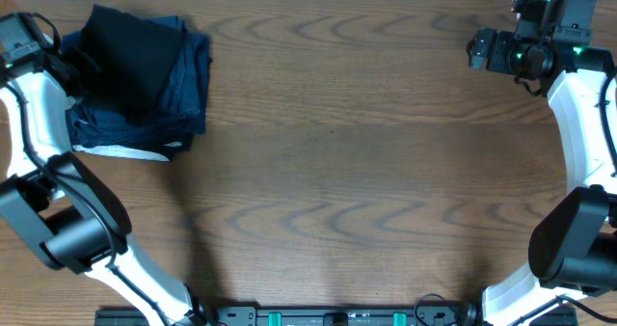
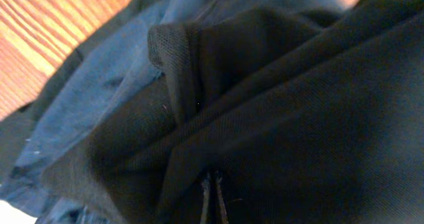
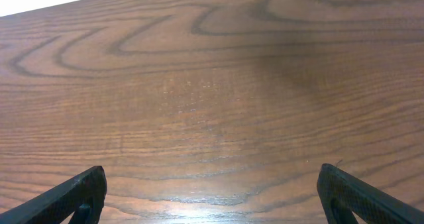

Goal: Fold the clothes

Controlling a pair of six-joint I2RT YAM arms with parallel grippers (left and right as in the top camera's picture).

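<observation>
Left claw tight on black T-shirt; right claw wide, empty.

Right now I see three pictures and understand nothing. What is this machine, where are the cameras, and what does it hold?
This is a robot: two arms at a wooden table, each ending in a two-finger gripper. One picture looks down from above; the other two come from cameras on the wrists. At the far left lies a black T-shirt on navy garments. The left gripper is shut, seemingly pinching the black fabric. The right gripper is open and empty.
</observation>
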